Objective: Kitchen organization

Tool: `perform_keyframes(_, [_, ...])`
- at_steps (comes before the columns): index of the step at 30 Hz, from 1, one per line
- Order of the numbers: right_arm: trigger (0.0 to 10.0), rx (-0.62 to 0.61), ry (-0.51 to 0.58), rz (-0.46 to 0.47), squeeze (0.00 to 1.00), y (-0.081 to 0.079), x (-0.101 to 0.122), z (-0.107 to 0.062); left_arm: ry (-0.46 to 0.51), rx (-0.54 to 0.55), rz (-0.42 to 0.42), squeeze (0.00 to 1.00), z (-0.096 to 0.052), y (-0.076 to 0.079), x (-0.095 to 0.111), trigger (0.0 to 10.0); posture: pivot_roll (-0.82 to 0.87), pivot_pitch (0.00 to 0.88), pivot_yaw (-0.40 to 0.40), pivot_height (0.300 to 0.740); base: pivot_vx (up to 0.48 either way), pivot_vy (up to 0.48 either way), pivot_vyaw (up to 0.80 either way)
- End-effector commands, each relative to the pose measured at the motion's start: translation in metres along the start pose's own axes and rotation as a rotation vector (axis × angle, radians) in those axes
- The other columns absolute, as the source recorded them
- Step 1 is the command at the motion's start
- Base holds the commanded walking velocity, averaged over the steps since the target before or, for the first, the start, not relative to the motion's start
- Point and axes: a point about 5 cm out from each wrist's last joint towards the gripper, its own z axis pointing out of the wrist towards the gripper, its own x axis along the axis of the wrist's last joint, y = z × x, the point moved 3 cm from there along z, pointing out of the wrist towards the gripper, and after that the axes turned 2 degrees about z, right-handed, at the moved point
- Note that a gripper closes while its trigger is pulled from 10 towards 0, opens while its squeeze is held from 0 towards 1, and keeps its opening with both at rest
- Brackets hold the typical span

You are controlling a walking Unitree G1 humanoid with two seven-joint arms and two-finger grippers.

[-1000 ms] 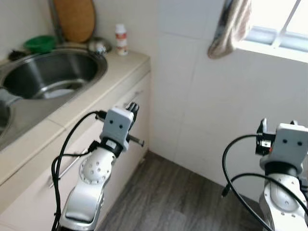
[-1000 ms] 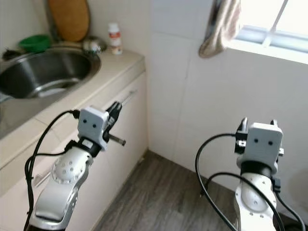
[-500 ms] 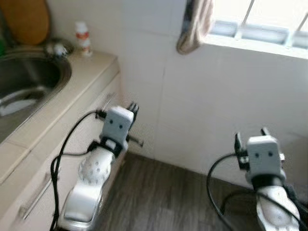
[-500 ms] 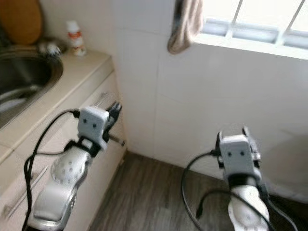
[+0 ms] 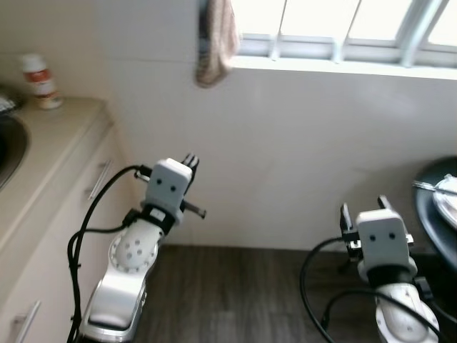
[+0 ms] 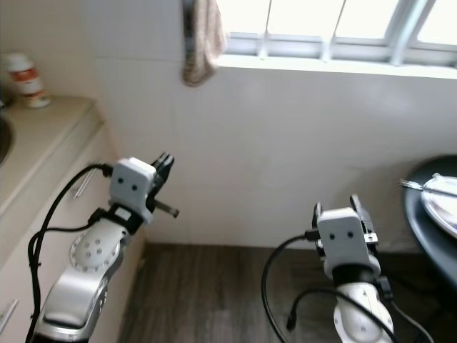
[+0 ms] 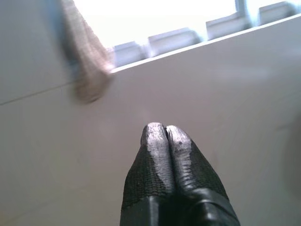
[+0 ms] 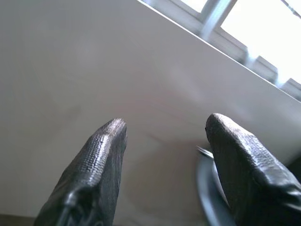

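Facing a white tiled wall point(image 5: 300, 164) under a bright barred window point(image 5: 335, 28), with dark wood-look floor point(image 5: 235, 293) below. At the robot's left, a beige stone tabletop point(image 5: 43, 150) over cream cabinet doors with slim metal handles point(image 5: 98, 180). At the far right edge, a round black tabletop point(image 5: 432, 214) carrying a white plate point(image 5: 448, 204) with what looks like a piece of metal cutlery across it; likely the task's thing, well apart from both arms.

Risks, judged from here: both arms raised close to the wall, so a forward step could drive the fingers into the tiles. A turn toward the round tabletop could swing the right arm into its rim and jolt the plate, sending the cutlery sliding. Loose black cables point(image 5: 86, 236) looping off both wrists could snag on a cabinet handle.

Left claw point(image 7: 165, 137) pressed fully together, holding nothing, pointed at the wall below a beige cloth point(image 5: 216, 43) hanging beside the window. Right claw point(image 8: 164, 134) spread wide, holding nothing, aimed at the wall with the black tabletop's edge beyond it.

On the beige tabletop's far corner, a small white bottle with a red label point(image 5: 37, 80); lettering too small and blurred to read. No other writing or brand legible.
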Motion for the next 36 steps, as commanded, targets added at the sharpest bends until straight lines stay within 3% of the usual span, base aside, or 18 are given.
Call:
perform_keyframes(1, [10.0,-0.019,-0.023,-0.033,0.00,0.005,-0.005,0.002,-0.001,-0.025,-0.010,0.00,0.000,0.009,0.000,10.0,0.05,0.000,-0.024,0.740,0.000,-0.480,0.00])
perform_keyframes(11, [10.0,-0.045,-0.032,-0.017,0.00,0.007,-0.006,0.004,0.001,-0.022,-0.013,0.00,0.000,0.010,0.000,10.0,0.05,0.000,-0.027,0.740,0.000,-0.480,0.00])
perform_keyframes(14, [10.0,-0.076,-0.066,0.027,0.00,0.011,-0.011,0.006,0.006,-0.021,-0.017,0.00,-0.001,0.010,0.000,10.0,0.05,0.000,-0.030,0.740,0.000,-0.469,0.00])
perform_keyframes(17, [10.0,-0.110,-0.105,0.073,0.00,0.014,-0.017,0.007,0.010,-0.015,-0.026,0.00,-0.001,0.010,0.000,10.0,0.05,0.000,-0.031,0.740,0.000,0.000,-0.80])
perform_keyframes(23, [10.0,-0.127,-0.111,0.075,0.00,0.016,-0.018,0.007,0.011,-0.015,-0.026,0.00,-0.001,0.010,0.000,10.0,0.05,0.000,-0.031,0.740,0.000,0.000,-0.66])
perform_keyframes(28, [10.0,-0.189,-0.165,0.139,0.00,0.026,-0.027,0.008,0.012,-0.013,-0.026,0.00,-0.001,0.010,0.001,10.0,0.05,0.000,-0.032,0.740,0.000,0.000,0.00])
perform_keyframes(31, [10.0,-0.332,-0.244,0.294,0.00,0.047,-0.042,0.004,0.011,-0.013,-0.025,0.00,-0.001,0.009,0.001,10.0,0.05,0.000,-0.031,0.740,0.000,0.000,0.00])
perform_keyframes(36, [10.0,-0.390,-0.305,0.357,0.00,0.062,-0.056,0.002,0.009,-0.015,-0.024,0.00,0.000,0.009,0.000,10.0,0.04,0.000,-0.027,0.740,0.000,0.000,0.00])
